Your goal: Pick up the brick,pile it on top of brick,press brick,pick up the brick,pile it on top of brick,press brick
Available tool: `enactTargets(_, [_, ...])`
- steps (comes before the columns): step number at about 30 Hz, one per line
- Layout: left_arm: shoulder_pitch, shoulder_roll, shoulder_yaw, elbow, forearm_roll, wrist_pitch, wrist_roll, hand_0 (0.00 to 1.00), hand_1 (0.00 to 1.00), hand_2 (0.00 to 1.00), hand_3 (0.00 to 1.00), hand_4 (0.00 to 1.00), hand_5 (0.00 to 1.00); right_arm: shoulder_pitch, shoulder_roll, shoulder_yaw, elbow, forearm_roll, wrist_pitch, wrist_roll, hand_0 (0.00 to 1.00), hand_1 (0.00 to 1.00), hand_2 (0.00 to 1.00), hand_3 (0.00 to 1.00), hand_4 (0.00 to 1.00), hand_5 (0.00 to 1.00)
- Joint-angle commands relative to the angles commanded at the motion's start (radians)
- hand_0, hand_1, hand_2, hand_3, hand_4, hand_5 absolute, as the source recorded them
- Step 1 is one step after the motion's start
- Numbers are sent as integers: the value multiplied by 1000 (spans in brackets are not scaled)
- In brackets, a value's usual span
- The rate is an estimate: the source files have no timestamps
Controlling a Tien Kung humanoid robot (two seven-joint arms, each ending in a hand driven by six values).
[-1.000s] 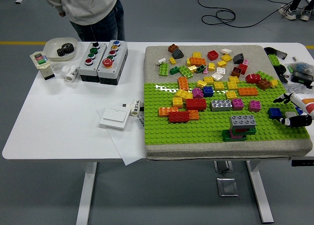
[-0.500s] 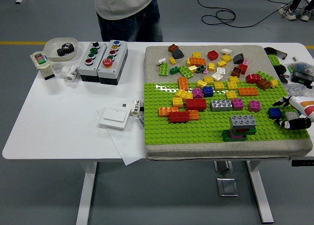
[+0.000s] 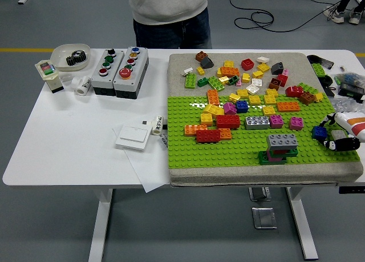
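Closing on the small dark-blue plastic brick [image 3: 319, 132], the right hand [image 3: 337, 132] has edged slightly downward over the last second, and the brick has stayed in place. Its black fingers [image 3: 345, 143] seem to pinch the brick at the green studded baseplate's [image 3: 228, 150] right edge, so the pick-up looks begun. The brick is square, slightly tilted. Its likely target, the grey-topped brick stack [image 3: 279, 148], stands well apart to the left.
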Motion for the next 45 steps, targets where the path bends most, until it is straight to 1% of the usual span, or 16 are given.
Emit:
enactTargets(2, [-1, 0, -1, 0, 1, 0, 1, 618, 726, 693, 555, 571, 614, 1, 0, -1, -2, -6, -6, -2, 655, 654, 697, 523, 671, 398])
enactTargets(3, [-1, 0, -1, -1, 2, 0, 2, 619, 727, 696, 554, 572, 616, 1, 1, -1, -2, -7, -8, -2, 648, 649, 687, 522, 656, 417])
enactTargets(8, [-2, -1, 0, -1, -1, 0, 1, 619, 727, 696, 554, 572, 616, 1, 1, -2, -3, -15, -20, 1, 648, 649, 687, 522, 656, 417])
enactTargets(9, [-3, -1, 0, -1, -1, 0, 1, 620, 727, 695, 554, 571, 615, 1, 0, -2, -2, -14, -22, 2, 635, 636, 664, 506, 631, 424])
enactTargets(16, [-2, -1, 2, -1, -5, -1, 0, 620, 727, 697, 554, 571, 616, -1, -4, 3, 11, -12, -32, 18, 633, 623, 652, 499, 632, 423])
enactTargets(21, [0, -1, 5, 0, -13, -3, -3, 619, 726, 695, 554, 571, 616, -11, -22, 53, 47, -32, -34, 32, 627, 627, 652, 497, 639, 431])
enactTargets(26, [3, -1, 10, 1, -22, -5, -9, 619, 726, 695, 554, 571, 616, -34, -69, 121, 132, -58, -25, 34, 627, 627, 652, 497, 639, 431])
enactTargets(27, [3, 0, 11, 1, -23, -5, -10, 619, 726, 695, 554, 571, 616, -35, -73, 124, 140, -60, -25, 34, 631, 629, 650, 492, 625, 459])
enactTargets(28, [4, 0, 11, 2, -23, -5, -10, 619, 726, 695, 554, 571, 616, -45, -95, 142, 173, -81, -24, 35, 631, 629, 650, 492, 625, 459])
enactTargets(31, [5, 1, 12, 2, -24, -6, -12, 619, 726, 695, 554, 571, 616, -61, -132, 168, 254, -111, -20, 35, 631, 629, 650, 492, 625, 459])
enactTargets(33, [5, 1, 12, 2, -24, -6, -12, 619, 724, 693, 554, 571, 617, -77, -160, 191, 322, -132, 1, 20, 629, 623, 647, 493, 615, 457])
enactTargets(35, [6, 2, 13, 2, -25, -7, -14, 619, 724, 693, 554, 571, 617, -99, -186, 221, 386, -171, 37, -9, 629, 623, 647, 493, 615, 457])
enactTargets(36, [7, 2, 14, 2, -28, -7, -15, 619, 724, 693, 554, 571, 617, -113, -203, 237, 423, -197, 44, -17, 629, 623, 647, 493, 615, 457])
enactTargets(41, [8, 3, 15, 3, -29, -7, -17, 619, 723, 693, 554, 571, 616, -159, -251, 273, 609, -265, 64, -55, 624, 617, 641, 494, 609, 448])
enactTargets(42, [8, 3, 15, 3, -29, -7, -17, 619, 723, 693, 554, 571, 616, -161, -253, 274, 628, -268, 66, -57, 624, 617, 641, 494, 609, 448])
enactTargets(45, [8, 3, 15, 3, -29, -8, -17, 617, 724, 692, 554, 571, 616, -198, -277, 292, 730, -282, 91, -83, 623, 614, 645, 498, 613, 443])
